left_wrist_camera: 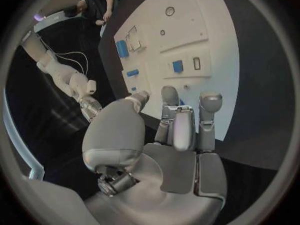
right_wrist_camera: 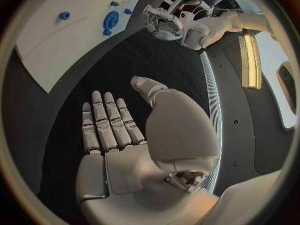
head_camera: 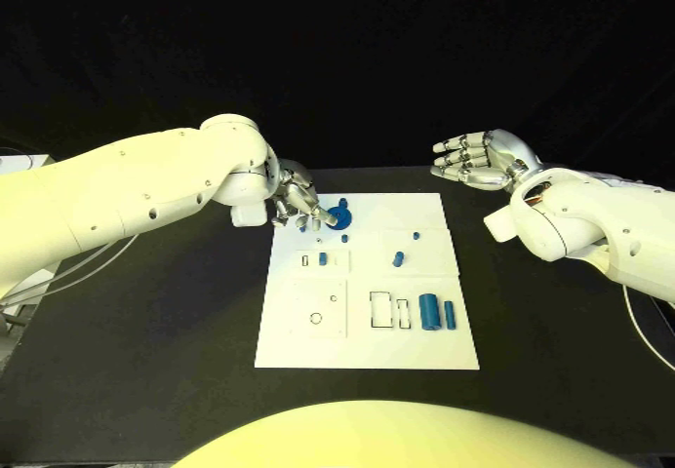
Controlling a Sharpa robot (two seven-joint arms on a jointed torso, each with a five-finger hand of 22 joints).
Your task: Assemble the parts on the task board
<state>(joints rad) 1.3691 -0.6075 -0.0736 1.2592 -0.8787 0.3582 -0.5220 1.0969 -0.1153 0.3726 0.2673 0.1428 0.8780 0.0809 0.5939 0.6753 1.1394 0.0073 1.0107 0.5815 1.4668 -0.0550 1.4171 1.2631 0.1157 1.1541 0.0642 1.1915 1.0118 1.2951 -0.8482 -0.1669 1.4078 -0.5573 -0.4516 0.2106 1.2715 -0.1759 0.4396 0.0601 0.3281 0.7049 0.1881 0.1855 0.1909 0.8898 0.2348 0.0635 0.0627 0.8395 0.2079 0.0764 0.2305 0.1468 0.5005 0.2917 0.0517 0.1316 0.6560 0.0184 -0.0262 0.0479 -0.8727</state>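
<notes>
A flat white board lies on the matte black surface, carrying small glossy blue parts: a round disc at its far left corner, two cylinders lying on their sides near the right edge, and smaller pegs in between. The silver left hand hovers near the disc, fingers curled down; they do not pinch it. The right hand hovers well apart, fingers straight, holding nothing.

Round blue part: near board far edge, partly hidden behind left hand fingers; no contact. Small far-row parts: shapes too small to tell.
</notes>
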